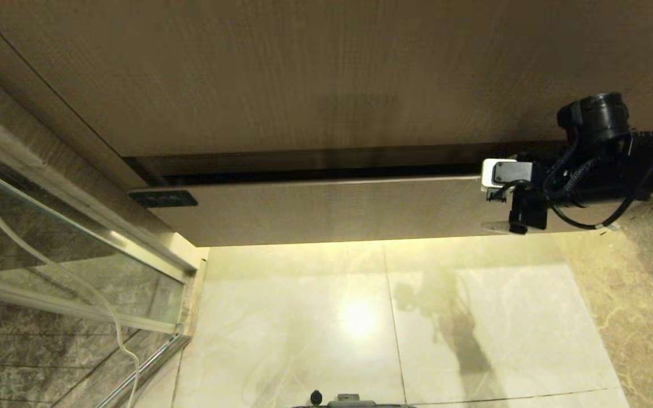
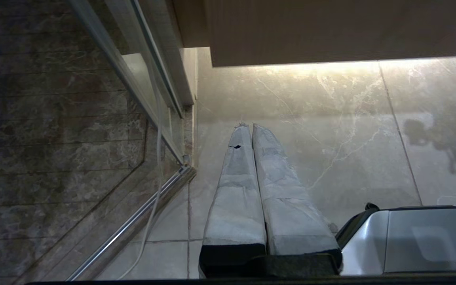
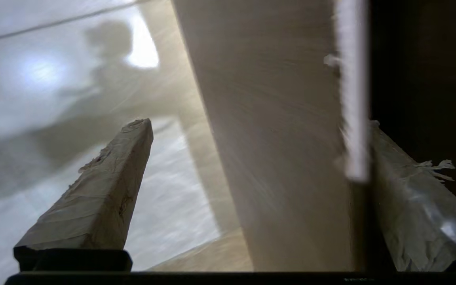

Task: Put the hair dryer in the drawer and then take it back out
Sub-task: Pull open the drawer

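At far left, left hand (image 2: 251, 130) hangs pressed together over the floor (image 1: 304, 317). Drawer (image 1: 315, 209) barely ajar; right hand (image 3: 251, 158) spread wide, straddling its front edge. Hair dryer not visible; a shallow bite may slip off when pulling.

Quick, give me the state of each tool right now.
Left tool: shut, holding nothing, parked above the floor.
Right tool: open, holding nothing, fingers straddling the front panel of the drawer at its right end.
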Motion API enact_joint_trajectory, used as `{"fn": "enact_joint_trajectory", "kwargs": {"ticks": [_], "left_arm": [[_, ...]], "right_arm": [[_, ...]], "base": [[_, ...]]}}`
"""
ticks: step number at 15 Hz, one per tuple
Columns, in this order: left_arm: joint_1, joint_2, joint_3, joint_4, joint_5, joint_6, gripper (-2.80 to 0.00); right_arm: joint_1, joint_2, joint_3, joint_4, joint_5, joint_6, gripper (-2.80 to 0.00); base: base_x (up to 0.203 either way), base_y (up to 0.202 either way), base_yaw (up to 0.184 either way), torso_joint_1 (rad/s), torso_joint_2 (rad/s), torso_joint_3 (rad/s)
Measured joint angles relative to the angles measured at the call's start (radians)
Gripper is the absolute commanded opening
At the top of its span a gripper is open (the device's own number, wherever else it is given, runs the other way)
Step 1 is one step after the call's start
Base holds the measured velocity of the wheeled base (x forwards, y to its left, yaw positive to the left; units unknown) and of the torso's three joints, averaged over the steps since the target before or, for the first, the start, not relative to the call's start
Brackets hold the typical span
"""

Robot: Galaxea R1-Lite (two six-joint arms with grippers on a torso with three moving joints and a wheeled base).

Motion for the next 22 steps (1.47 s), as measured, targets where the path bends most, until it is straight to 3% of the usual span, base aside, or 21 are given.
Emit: {"fn": "enact_joint_trajectory", "kwargs": {"ticks": [9, 18, 19, 22], "left_arm": [[0.0, 0.0, 0.001, 0.0, 0.001, 0.0, -2.8], [0.0, 0.0, 0.001, 0.0, 0.001, 0.0, -2.8], [0.0, 0.0, 0.001, 0.0, 0.001, 0.0, -2.8], [0.0, 0.0, 0.001, 0.0, 0.001, 0.0, -2.8]], "right_arm": [[-0.005, -0.059, 0.049, 0.021, 0.014, 0.01, 0.0], [-0.049, -0.502, 0.284, 0.026, 0.038, 0.04, 0.0], [-0.05, -0.558, 0.296, 0.048, 0.038, 0.044, -2.8], [-0.052, -0.715, 0.303, 0.146, 0.036, 0.07, -2.8]], "base": [[0.0, 0.0, 0.0, 0.0, 0.0, 0.0], [0.0, 0.0, 0.0, 0.0, 0.0, 0.0], [0.0, 0.0, 0.0, 0.0, 0.0, 0.0], [0.0, 0.0, 0.0, 0.0, 0.0, 0.0]]}}
